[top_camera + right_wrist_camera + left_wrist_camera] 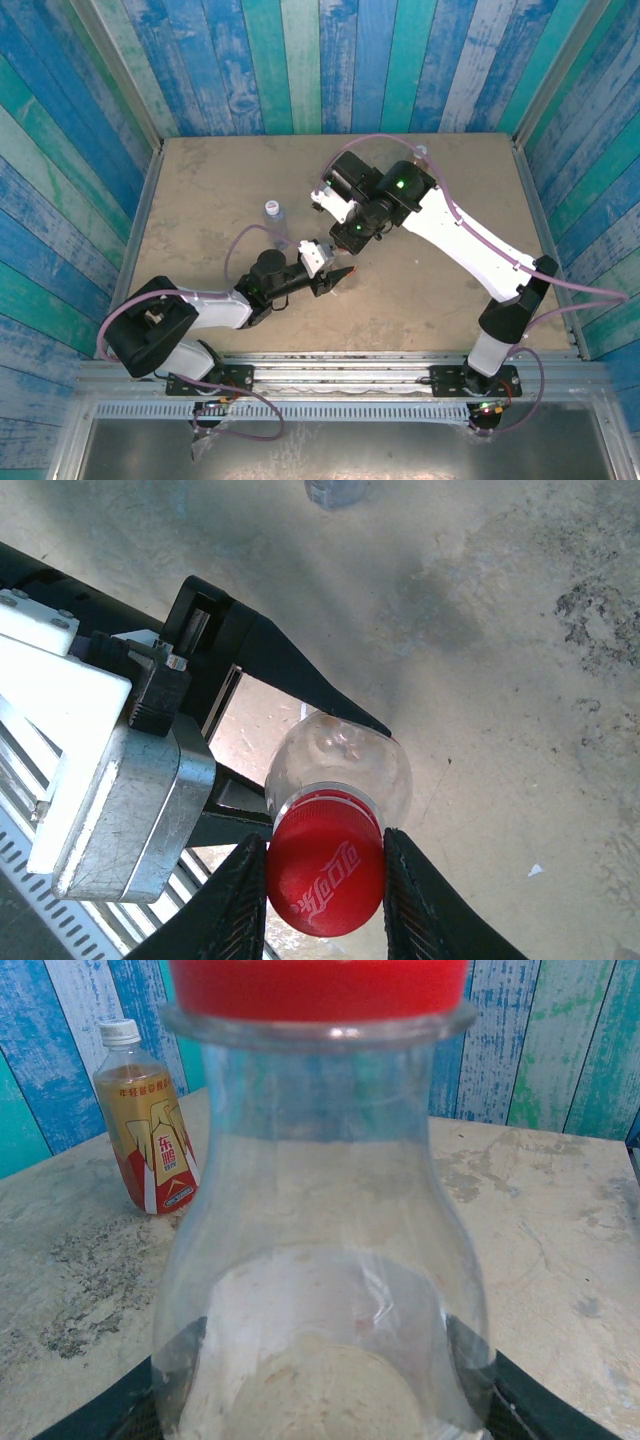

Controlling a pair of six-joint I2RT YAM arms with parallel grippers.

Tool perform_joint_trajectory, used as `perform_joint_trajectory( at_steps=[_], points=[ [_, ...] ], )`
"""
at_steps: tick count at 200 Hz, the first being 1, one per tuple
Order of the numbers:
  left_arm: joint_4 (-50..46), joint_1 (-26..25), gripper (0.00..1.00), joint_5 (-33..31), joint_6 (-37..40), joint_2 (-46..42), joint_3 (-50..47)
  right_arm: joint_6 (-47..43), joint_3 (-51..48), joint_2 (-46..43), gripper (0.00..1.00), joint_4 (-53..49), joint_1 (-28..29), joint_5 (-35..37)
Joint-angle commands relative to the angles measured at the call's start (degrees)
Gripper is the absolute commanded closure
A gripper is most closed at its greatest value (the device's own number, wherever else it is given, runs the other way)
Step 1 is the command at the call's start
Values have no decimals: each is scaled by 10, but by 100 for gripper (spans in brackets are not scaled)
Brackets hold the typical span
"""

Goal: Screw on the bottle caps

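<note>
My left gripper (pixel 320 1395) is shut on the body of a clear bottle (pixel 320 1210) that is held upright above the table. A bright red cap (pixel 325 865) sits on this bottle's neck, and my right gripper (pixel 325 875) is shut on the cap, one finger pad on each side. From above, both grippers meet mid-table, the left gripper (pixel 325 272) just below the right gripper (pixel 348 255). An amber bottle (pixel 150 1130) with an orange label and a white cap (pixel 120 1030) stands upright at the back. A clear bluish bottle (pixel 272 211) stands to the left of the grippers.
Blue and green plank walls (pixel 320 60) enclose the table on three sides. The amber bottle (pixel 421 153) stands near the back edge behind the right arm. Bare tabletop (pixel 200 200) lies to the left of the bluish bottle.
</note>
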Motion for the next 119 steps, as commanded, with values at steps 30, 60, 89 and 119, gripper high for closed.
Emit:
perform_joint_trajectory(
  at_steps=[30,60,89,119],
  points=[
    [-43,-1,43,5,4,18,-3,2,4,16,69,-24,6,1],
    [-44,-1,43,6,5,19,-1,5,5,20,69,-26,7,4],
    [-44,-1,43,5,5,18,-2,10,7,26,69,-29,7,7],
    [-46,-1,43,4,4,16,-3,13,14,26,69,-32,7,10]
  ],
)
